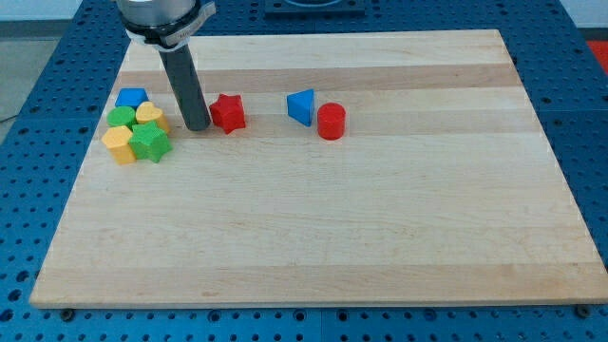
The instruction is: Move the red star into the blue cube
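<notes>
The red star (227, 112) lies on the wooden board (313, 218) at the upper left of the middle. My tip (199, 126) stands right beside the star's left side, touching or nearly touching it. The blue cube (131, 98) sits further left, at the top of a cluster of blocks near the board's left edge. The dark rod rises from the tip toward the view's top.
The cluster also holds a green block (121, 117), a yellow heart (149, 114), a yellow block (119, 144) and a green star (149, 142). A blue triangle-like block (301, 106) and a red cylinder (331, 122) sit to the star's right.
</notes>
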Tool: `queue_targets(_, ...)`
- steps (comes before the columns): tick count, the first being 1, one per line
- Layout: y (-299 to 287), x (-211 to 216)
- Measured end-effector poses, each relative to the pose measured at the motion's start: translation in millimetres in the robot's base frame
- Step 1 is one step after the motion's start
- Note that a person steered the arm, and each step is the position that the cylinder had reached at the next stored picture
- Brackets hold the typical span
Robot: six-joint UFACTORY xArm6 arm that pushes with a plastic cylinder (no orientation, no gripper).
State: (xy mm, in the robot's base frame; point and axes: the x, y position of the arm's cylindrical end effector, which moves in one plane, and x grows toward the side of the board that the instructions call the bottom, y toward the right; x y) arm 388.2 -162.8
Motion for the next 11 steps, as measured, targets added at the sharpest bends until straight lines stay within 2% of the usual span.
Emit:
queue_targets(1,16,42)
queue_targets(2,38,43)
queue_targets(4,40,-21)
queue_targets(5,39,-19)
queue_targets(6,72,-1)
queue_targets(7,95,-23)
queue_targets(8,86,-54)
queue_targets(10,-6,-55)
queue_targets(11,-29,-50)
